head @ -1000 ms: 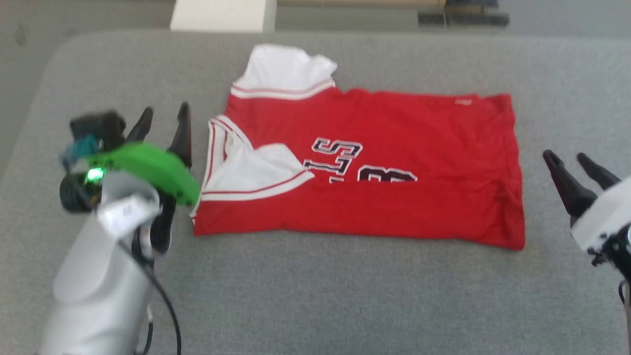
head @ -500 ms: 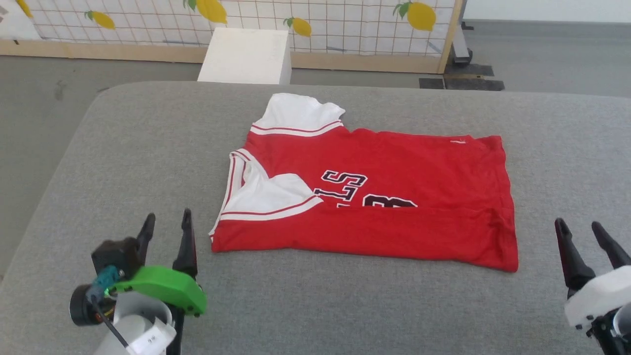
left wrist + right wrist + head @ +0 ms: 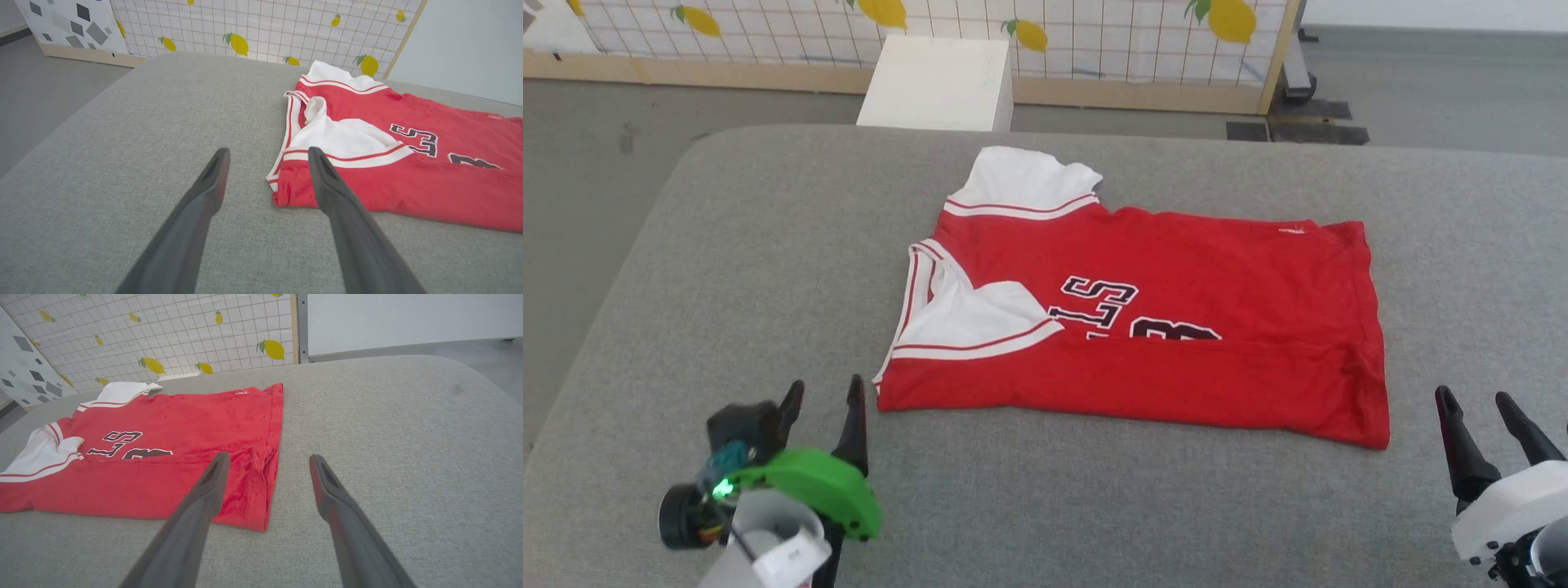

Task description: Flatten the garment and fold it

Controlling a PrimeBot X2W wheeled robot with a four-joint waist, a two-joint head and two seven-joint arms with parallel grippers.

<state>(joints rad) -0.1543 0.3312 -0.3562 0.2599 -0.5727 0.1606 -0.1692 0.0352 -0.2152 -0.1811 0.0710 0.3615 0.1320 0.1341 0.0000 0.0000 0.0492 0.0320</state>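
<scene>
A: Where is the shirt (image 3: 1176, 269)?

B: It lies in the middle of the head picture, flat on the big gray pad (image 3: 1094, 506). The neck end is at the left and the bottom hem is at the right.

A: Is it all spread out?

B: No. The low long edge is folded up over the red front. It hides the bottom half of the black letters (image 3: 1098, 298). One white sleeve (image 3: 968, 322) lies folded on the red part at the left. The other white sleeve (image 3: 1025, 175) sticks out toward the top of the picture.

A: Where is the left gripper (image 3: 825, 382)?

B: At the lower left, near the shirt's lower left corner but not touching it. It has a green cover (image 3: 809, 490) behind the fingers. Its two dark fingers are spread wide, and nothing is between them.

A: And the right gripper (image 3: 1471, 395)?

B: At the lower right, near the shirt's lower right corner, apart from the cloth. Its fingers are spread wide too, with nothing in them.

A: What is behind the pad?

B: A gray floor (image 3: 588, 139), a white box (image 3: 939, 73) at the top, and a screen with yellow lemons (image 3: 1094, 41) along the top edge.
</scene>
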